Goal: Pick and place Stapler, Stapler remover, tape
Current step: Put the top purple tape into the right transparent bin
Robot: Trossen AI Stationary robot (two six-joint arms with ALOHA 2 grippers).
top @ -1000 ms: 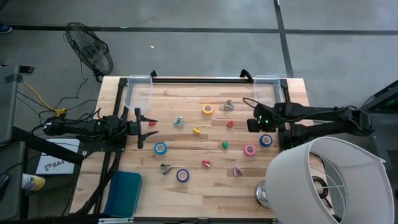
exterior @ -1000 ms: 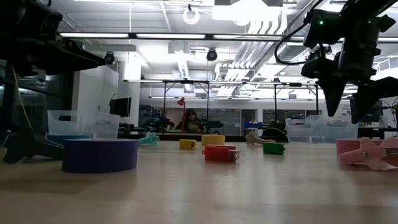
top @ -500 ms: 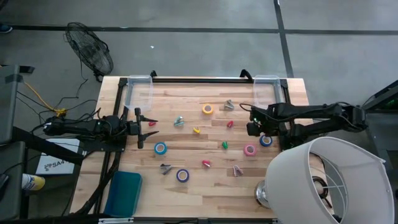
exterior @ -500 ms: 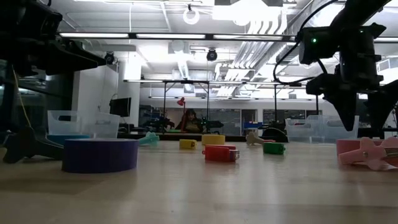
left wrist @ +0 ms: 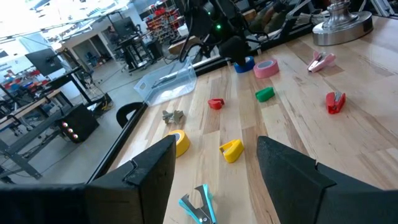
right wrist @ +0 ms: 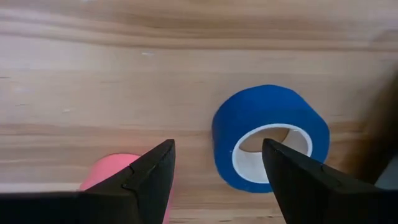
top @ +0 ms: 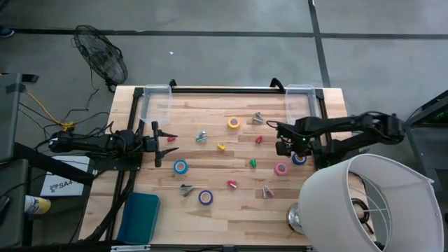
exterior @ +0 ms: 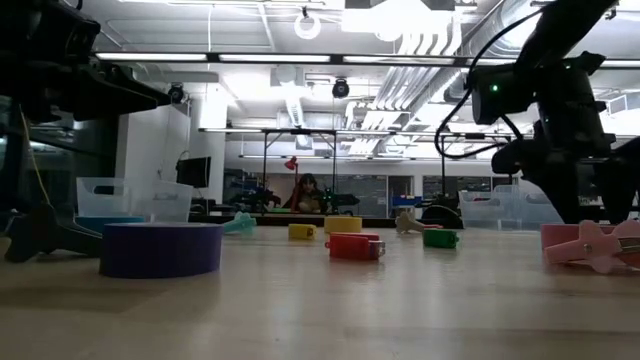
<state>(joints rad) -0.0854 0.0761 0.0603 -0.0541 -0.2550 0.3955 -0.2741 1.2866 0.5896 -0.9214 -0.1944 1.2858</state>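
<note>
Blue tape [right wrist: 270, 137] below spread right fingers [right wrist: 149, 180], untouched; left fingers [left wrist: 155, 180] spread, idle.

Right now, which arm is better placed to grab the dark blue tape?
Right. The right gripper hangs open beside the dark blue tape; the left gripper waits open at the table's far left edge.

Two arms, dark throughout, built of slim jointed segments. Black cables are looping along the right arm, and a small green light is glowing near its wrist. Right hand [right wrist: 214, 180]: two matte black fingers [right wrist: 140, 180], broad, angular, with bevelled edges. Left hand [left wrist: 214, 180]: two fingers [left wrist: 140, 177] of the same matte black, faceted form. Thin black cables are trailing beside the left arm.
</note>
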